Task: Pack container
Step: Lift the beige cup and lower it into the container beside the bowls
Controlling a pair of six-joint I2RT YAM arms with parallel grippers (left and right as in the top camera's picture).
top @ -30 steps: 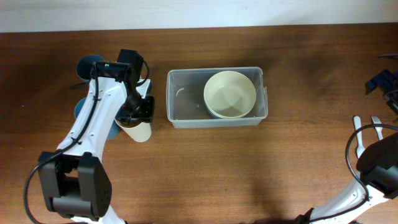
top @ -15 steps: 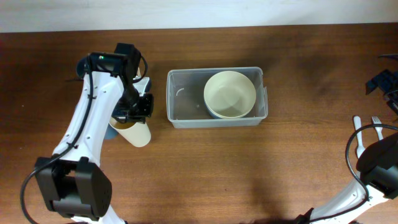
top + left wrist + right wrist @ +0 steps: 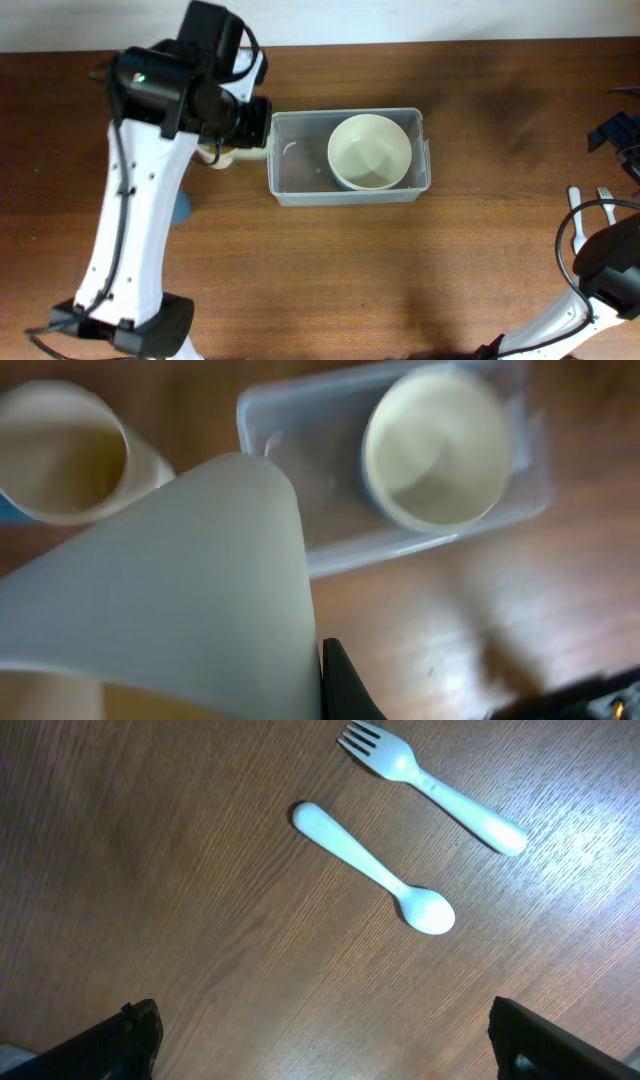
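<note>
The clear plastic container (image 3: pixel 290 170) stands mid-table with a round cream bowl (image 3: pixel 370 150) in its right half; its left half is bare. In the left wrist view the container (image 3: pixel 300 480) and the bowl (image 3: pixel 435 445) lie below. My left gripper (image 3: pixel 318 685) is shut on the wall of a cream cup (image 3: pixel 180 590), held above the table just left of the container; only one dark finger (image 3: pixel 340 690) shows. In the overhead view a cream cup (image 3: pixel 240 156) peeks out from under the left arm. My right gripper (image 3: pixel 340 1050) hangs open over bare wood.
A second cream cup (image 3: pixel 60 455) lies on the table left of the container. A blue item (image 3: pixel 180 208) shows beside the left arm. A white spoon (image 3: pixel 375 870) and fork (image 3: pixel 430 780) lie at the table's right edge. Dark gear (image 3: pixel 620 130) sits far right.
My left gripper closed on the cream cup, lifted it off the table and carried it back and right, up to the container's left end. The right arm stayed still.
</note>
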